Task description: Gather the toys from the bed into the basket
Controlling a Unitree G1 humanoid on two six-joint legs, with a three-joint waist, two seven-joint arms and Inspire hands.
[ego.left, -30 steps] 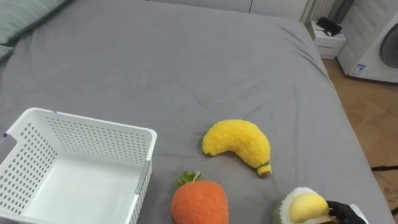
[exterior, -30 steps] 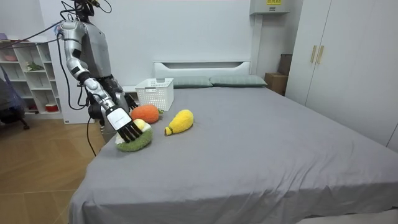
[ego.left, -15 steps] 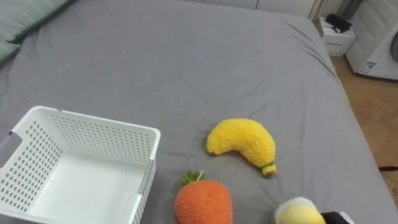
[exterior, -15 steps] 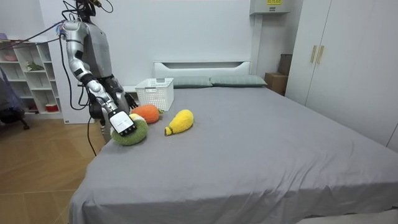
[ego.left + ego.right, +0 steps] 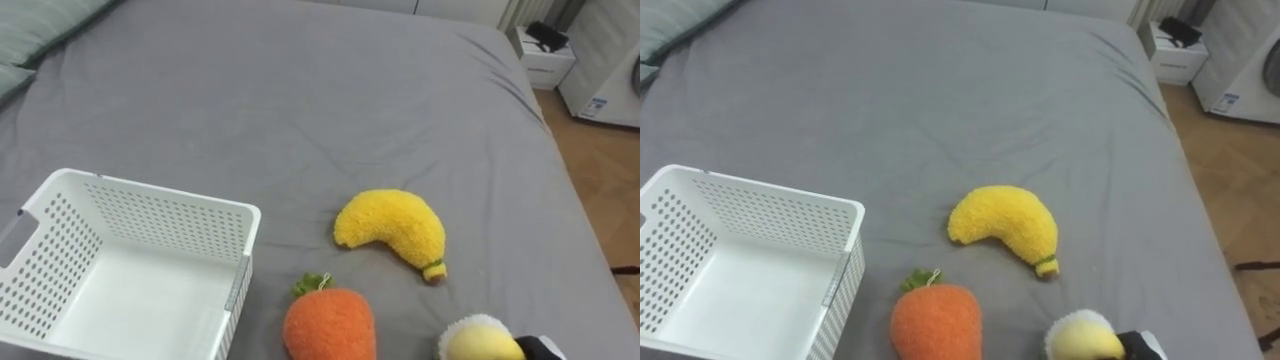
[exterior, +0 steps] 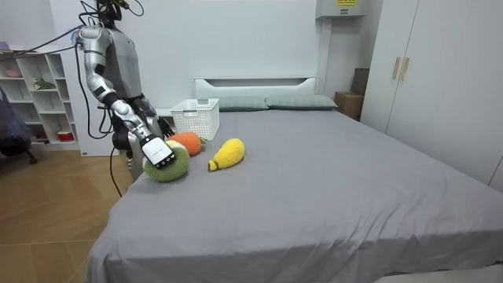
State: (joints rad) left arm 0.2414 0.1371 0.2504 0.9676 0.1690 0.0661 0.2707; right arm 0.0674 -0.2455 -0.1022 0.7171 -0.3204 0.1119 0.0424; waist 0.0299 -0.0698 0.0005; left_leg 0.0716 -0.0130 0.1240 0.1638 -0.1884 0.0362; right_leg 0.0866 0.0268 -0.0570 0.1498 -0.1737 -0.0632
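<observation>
A green plush toy with a yellow middle (image 5: 478,341) lies at the bed's near right edge. My right hand (image 6: 158,151) is shut on it, fingers curled into the fluff, and the toy (image 6: 167,166) stands tipped up on its edge. That hand (image 5: 541,349) peeks in at the bottom of the left eye view. A yellow plush banana (image 5: 394,227) and an orange plush carrot (image 5: 329,326) lie on the grey bedspread. The white perforated basket (image 5: 152,195) stands empty at the near left.
Pale green pillows (image 5: 38,24) lie at the far left. Beyond the bed's right edge are wooden floor, a white nightstand (image 5: 546,62) and a white appliance (image 5: 611,70). I stand at the bed's side, by a shelf unit (image 6: 35,102).
My right hand's straight fingers curled shut on the green plush toy, which tipped up from lying flat. The eye view shifted slightly.
</observation>
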